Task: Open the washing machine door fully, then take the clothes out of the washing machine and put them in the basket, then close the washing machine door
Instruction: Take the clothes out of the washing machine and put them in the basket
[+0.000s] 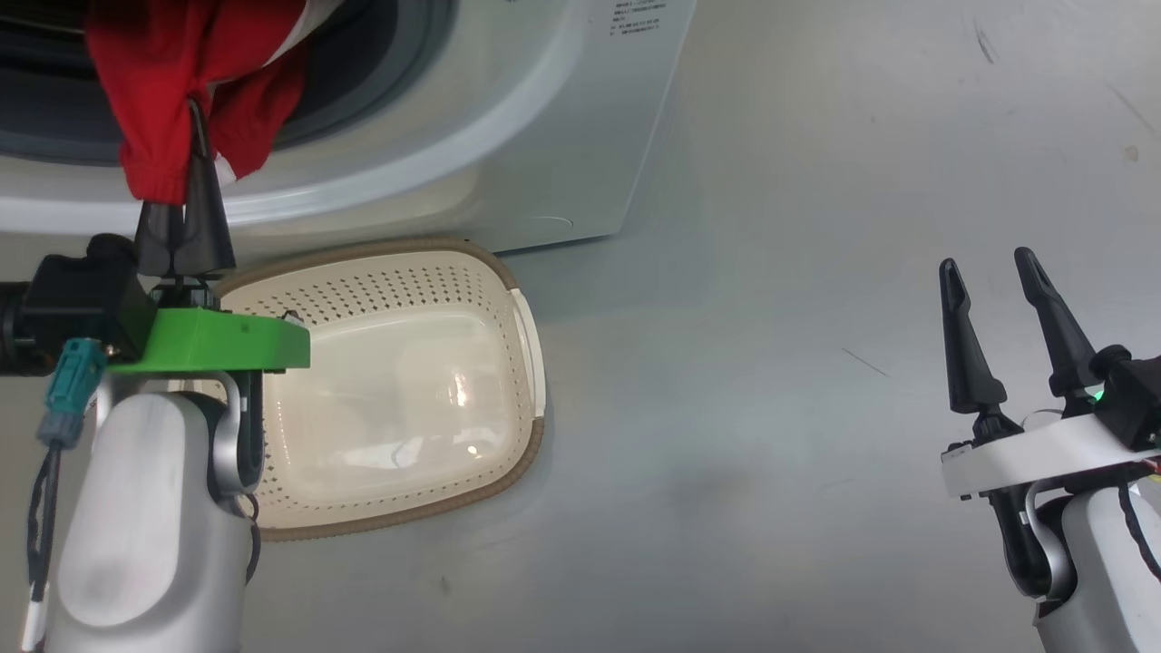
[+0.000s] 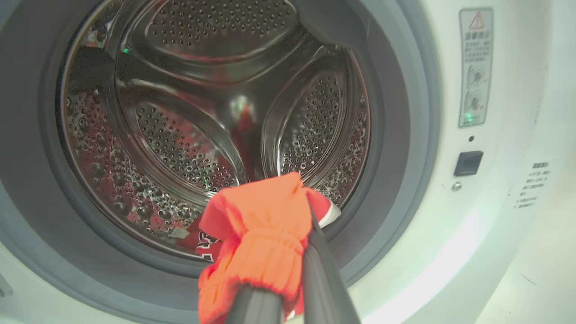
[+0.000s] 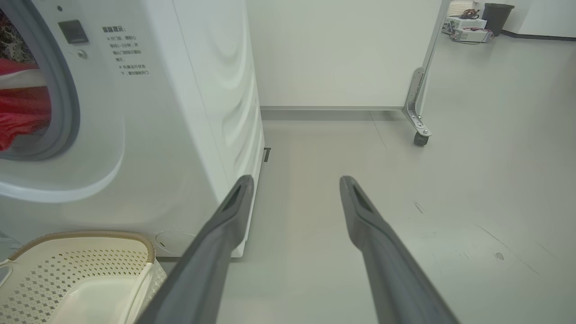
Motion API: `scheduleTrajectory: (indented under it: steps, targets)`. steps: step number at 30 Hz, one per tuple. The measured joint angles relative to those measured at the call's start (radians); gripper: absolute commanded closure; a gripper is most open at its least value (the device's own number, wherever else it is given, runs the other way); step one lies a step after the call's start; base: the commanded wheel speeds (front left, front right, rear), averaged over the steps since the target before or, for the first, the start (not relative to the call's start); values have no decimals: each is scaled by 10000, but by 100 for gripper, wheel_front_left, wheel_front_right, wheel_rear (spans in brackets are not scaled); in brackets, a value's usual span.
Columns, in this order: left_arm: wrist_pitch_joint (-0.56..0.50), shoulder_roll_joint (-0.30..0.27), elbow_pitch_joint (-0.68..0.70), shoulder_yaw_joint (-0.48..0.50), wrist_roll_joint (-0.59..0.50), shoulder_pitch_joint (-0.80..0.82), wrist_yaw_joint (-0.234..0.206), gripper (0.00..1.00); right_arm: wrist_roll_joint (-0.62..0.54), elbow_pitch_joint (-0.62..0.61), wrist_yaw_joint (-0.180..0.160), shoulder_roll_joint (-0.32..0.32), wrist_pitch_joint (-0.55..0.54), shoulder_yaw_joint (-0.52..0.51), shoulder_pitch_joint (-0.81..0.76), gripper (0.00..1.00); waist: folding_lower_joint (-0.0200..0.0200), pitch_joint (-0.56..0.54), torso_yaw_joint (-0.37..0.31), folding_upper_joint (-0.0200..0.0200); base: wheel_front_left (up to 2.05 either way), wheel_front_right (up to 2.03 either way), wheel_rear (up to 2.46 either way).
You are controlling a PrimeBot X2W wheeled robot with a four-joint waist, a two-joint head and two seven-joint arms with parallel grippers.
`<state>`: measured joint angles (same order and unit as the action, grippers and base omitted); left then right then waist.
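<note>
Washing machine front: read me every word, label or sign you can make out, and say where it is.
Warning sticker: red triangle sign, text below too blurred.
Printed text block beside the opening: too small to read.
Lettering on the clothes: mostly hidden, unreadable.

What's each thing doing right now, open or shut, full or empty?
Big white front-loading washing machine: mouth open, red cloth inside.
Red jersey clothes: pinched, hanging out of the mouth.
Cream perforated plastic basket: empty, on the floor.
Left gripper: shut on the clothes.
Right gripper: open, empty.
</note>
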<state>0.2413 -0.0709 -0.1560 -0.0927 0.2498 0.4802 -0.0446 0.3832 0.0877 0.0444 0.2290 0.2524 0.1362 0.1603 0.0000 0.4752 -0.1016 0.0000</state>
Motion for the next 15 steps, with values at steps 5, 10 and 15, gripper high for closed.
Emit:
scheduleTrajectory:
  steps: [5,10,15]
  targets:
    - [79,52,688,-115,-159,-479,-46,100,-4,12,-21,58,0,-2,-284,0,-1,-420,273,0,0,0,0]
    - [104,176,1494,-282,-270,-962,-190,100,-29,-15,-44,90,0,-13,-546,0,0,-766,585,0,0,0,0]
    - [107,180,2217,-330,-303,-1418,-259,100,-71,-125,-90,100,-2,13,-675,0,-1,-1037,863,0,0,0,0]
